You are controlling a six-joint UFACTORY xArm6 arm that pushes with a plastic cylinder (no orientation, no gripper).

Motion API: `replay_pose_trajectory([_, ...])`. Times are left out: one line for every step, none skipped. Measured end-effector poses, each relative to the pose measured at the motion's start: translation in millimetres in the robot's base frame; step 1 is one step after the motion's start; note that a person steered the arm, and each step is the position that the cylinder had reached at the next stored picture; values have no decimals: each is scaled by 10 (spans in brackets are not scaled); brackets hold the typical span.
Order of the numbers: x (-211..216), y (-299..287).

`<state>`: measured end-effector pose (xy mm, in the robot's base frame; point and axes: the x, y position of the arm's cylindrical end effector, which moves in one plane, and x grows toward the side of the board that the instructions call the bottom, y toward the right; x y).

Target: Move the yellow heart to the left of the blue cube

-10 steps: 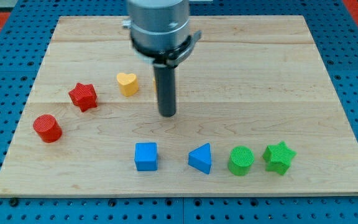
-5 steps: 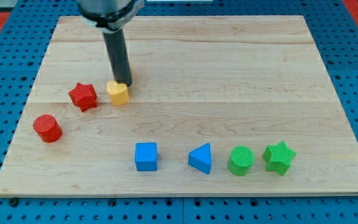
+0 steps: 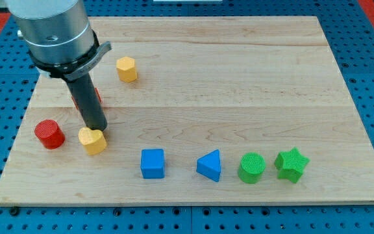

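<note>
A: No gripper on this rig, so nothing is open, shut or held. There's just the straight dark rod; my tip (image 3: pixel 98 130) sits at the top edge of the small yellow heart block (image 3: pixel 93 140), touching or just about.

B: Layout, left to right?

A: The red cylinder block (image 3: pixel 49 134) is at the far left of the pale wooden bench (image 3: pixel 239 78). The yellow heart is just beside it on the view's right. A red block (image 3: pixel 97 95) is mostly hidden behind the rod, so I can't tell its shape. A yellow hexagonal block (image 3: pixel 127 69) is up toward the view's top.

B: And the target?

A: The blue cube (image 3: pixel 152 163) is lower and to the view's right of the heart, with a clear gap between them. After that come the blue triangular block (image 3: pixel 210 165), the green cylinder (image 3: pixel 252 168) and the green star (image 3: pixel 291 164), in a row along the view's bottom.
</note>
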<state>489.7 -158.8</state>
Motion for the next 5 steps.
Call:
replay_pose_trajectory([-39, -173])
replay_pose_trajectory([-23, -309])
replay_pose_trajectory([220, -309])
replay_pose_trajectory([458, -297])
replay_pose_trajectory([471, -297])
